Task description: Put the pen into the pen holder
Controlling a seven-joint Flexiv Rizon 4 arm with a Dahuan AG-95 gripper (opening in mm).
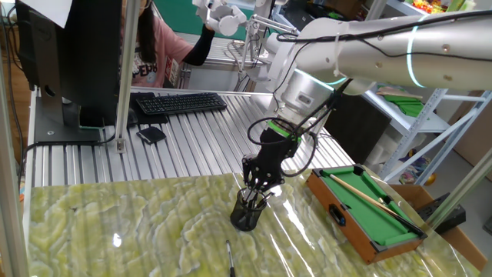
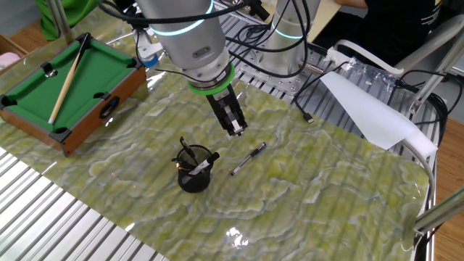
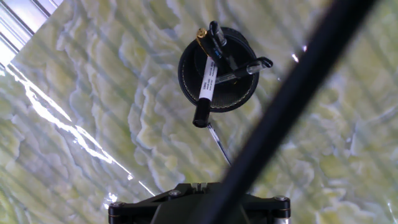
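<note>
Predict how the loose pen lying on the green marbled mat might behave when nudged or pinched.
The pen looks slim and straight, so probably stiff and light. It lies flat on the glossy mat, so a sideways nudge may roll or slide it. Its narrow body likely needs a centred pinch.

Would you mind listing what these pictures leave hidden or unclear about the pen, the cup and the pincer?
- Pincer: in the hand view its tips are not seen; only the hand's dark body shows at the bottom edge.
- Pen on the table: in the hand view a blurred black cable crosses the frame and may hide it.
- Pen holder: in one fixed view the pincer overlaps its top, so the pens inside cannot be counted.
</note>
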